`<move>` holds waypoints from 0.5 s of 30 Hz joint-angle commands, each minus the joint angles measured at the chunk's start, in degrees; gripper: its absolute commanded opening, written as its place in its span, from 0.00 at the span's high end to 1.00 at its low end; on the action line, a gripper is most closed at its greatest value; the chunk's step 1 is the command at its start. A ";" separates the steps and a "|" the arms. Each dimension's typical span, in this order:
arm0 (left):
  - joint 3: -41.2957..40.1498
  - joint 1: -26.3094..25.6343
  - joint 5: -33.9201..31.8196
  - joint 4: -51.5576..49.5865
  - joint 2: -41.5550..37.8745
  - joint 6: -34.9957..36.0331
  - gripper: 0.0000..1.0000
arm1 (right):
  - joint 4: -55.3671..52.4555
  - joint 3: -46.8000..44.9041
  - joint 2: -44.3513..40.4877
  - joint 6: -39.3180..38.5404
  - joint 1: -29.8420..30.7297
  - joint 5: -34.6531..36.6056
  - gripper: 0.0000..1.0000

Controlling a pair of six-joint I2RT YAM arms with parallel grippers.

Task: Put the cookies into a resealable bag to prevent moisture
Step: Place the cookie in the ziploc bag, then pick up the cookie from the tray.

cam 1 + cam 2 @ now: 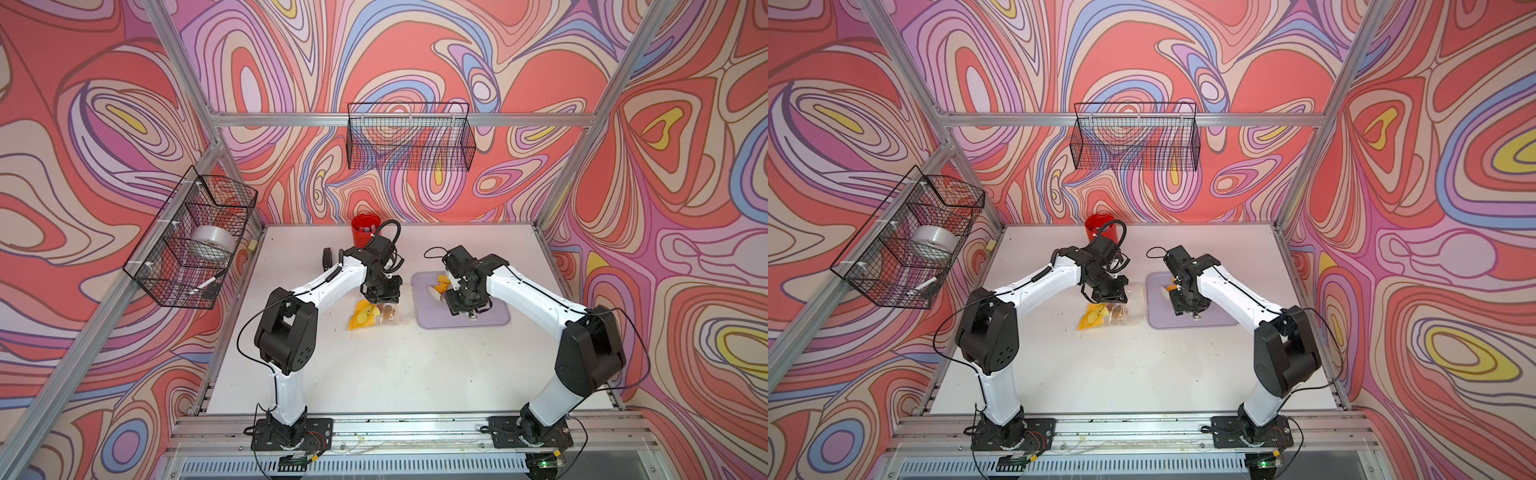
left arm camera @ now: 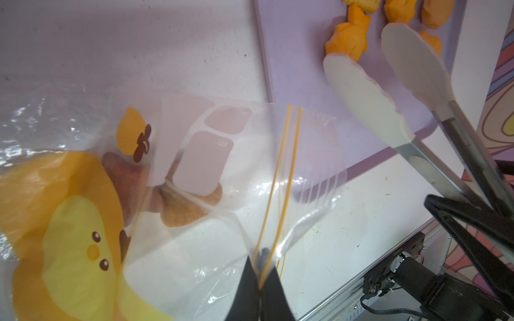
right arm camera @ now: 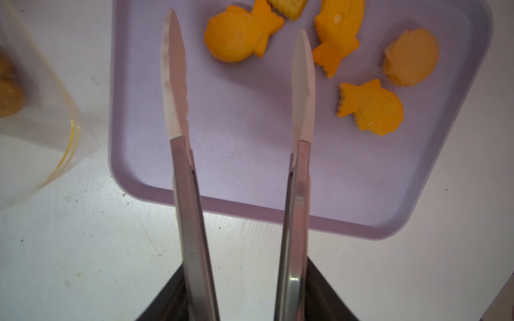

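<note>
Tongs (image 3: 192, 200) are sitting between the jaws of the right pincer (image 3: 246, 294), which is gripping them by the steel handles. White tong pads (image 3: 173, 77) are standing apart with nothing between them, hovering over the lilac tray (image 3: 250, 161).

Just beyond the pads, orange cookies (image 3: 236, 39) are lying flat on the tray: fish shapes, a rounder one, and a paler piece farther out. Am judging them light, dry, and brittle at fins and tails. Pads should be closing gently across the thick body, since a hard squeeze is risking a snap.

Left pincer (image 2: 260, 280) is clamping shut on the resealable bag (image 2: 211, 230) at its yellow zip strip, while the rest is sagging onto the table (image 2: 347, 236). Film is looking thin, crinkly, slippery and floppy, so the stiffer zip edge is seeming the sensible hold.

Past the left pincer, deeper in the bag, brown cookies (image 2: 180, 211) are already lying inside, beside the printed cartoon face (image 2: 80, 244).
</note>
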 commanded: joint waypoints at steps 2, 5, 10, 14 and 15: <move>-0.60 0.28 -0.73 -1.54 0.01 0.29 1.00 | 1.74 2.59 2.62 2.00 0.25 3.18 0.43; -0.42 0.33 -0.70 -1.54 0.22 0.46 1.00 | 2.38 2.58 3.28 1.79 0.26 1.00 0.45; -0.50 0.30 -0.33 -1.44 0.43 0.51 1.00 | 2.30 2.36 2.56 1.94 0.29 -1.99 0.54; -0.17 0.29 0.15 -1.41 0.88 0.73 1.00 | 0.20 1.65 -0.59 1.87 0.23 -1.52 0.58; 0.02 0.29 0.36 -1.27 1.09 0.66 1.00 | -0.42 1.34 -1.73 1.84 0.25 -0.80 0.58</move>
